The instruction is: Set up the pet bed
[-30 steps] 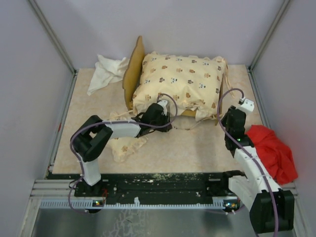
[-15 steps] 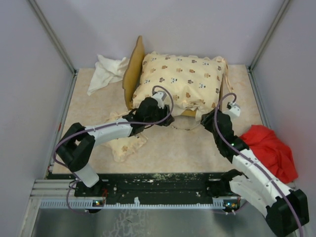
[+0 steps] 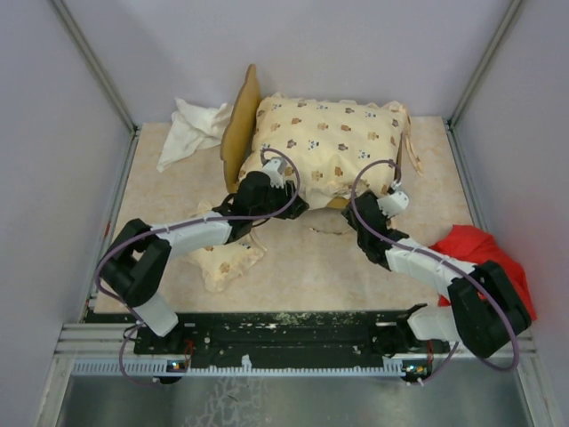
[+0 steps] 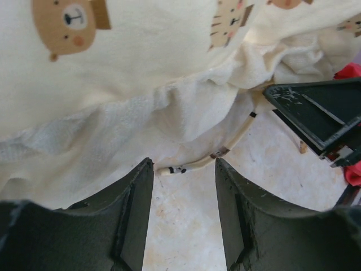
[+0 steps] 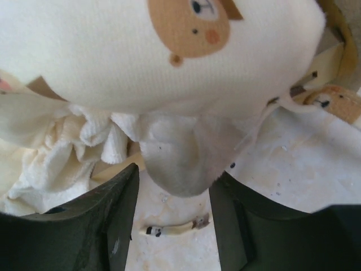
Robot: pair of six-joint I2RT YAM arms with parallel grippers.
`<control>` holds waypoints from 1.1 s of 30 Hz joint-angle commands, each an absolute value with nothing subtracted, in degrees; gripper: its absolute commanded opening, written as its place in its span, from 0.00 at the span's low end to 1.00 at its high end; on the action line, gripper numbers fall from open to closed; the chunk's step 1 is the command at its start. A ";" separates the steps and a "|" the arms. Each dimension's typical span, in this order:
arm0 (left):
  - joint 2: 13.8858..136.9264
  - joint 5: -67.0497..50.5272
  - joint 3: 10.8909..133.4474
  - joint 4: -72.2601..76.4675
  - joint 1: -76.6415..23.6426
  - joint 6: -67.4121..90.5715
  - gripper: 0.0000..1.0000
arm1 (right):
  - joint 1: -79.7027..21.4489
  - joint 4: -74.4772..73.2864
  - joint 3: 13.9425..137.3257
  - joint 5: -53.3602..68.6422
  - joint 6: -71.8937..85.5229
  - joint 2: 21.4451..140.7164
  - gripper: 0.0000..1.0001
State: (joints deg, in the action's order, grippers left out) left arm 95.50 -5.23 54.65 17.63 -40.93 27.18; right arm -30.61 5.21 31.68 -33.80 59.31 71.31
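Top external view: both arms have advanced to the near edge of the cushion (image 3: 329,147), which lies over the bed frame (image 3: 240,124) at the bench (image 3: 356,276) rear; the left pincer (image 4: 183,169) and right pincer (image 5: 174,172) have spread and pinch nothing; judged next: regrip and seat the cushion.

Soft, even light; wrist close-ups slightly blurry
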 commanded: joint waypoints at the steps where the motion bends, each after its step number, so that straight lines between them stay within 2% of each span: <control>1: 97.36 -10.57 55.82 23.37 -41.22 26.63 0.54 | -31.11 11.37 35.16 -37.90 59.08 72.99 0.45; 3: 98.57 -11.75 56.62 23.64 -41.22 26.88 0.54 | -31.12 11.81 34.51 -37.93 56.09 72.25 0.17; 5: 100.03 -12.36 57.68 22.99 -41.22 26.82 0.55 | -31.14 10.53 33.84 -38.13 52.29 70.29 0.01; 11: 105.35 -11.59 61.27 22.72 -41.22 26.82 0.56 | -29.96 10.64 28.09 -34.64 41.24 61.91 0.00; 13: 106.33 -9.80 62.31 22.61 -41.22 27.14 0.52 | -28.53 13.75 24.71 -30.86 39.27 59.07 0.00; 15: 106.31 -7.01 62.72 22.48 -41.18 26.72 0.41 | -26.38 13.96 22.70 -28.19 37.93 56.24 0.00; 18: 104.89 -3.02 62.95 20.48 -41.07 24.35 0.09 | -22.71 11.42 22.65 -25.19 35.10 53.40 0.00; 19: 104.45 -2.00 62.81 19.62 -40.87 23.83 0.01 | -21.60 10.37 22.87 -24.15 34.20 52.51 0.00; 33: 99.96 -3.06 58.59 12.63 -39.55 23.21 0.00 | -14.70 3.19 21.06 -20.33 26.45 44.67 0.00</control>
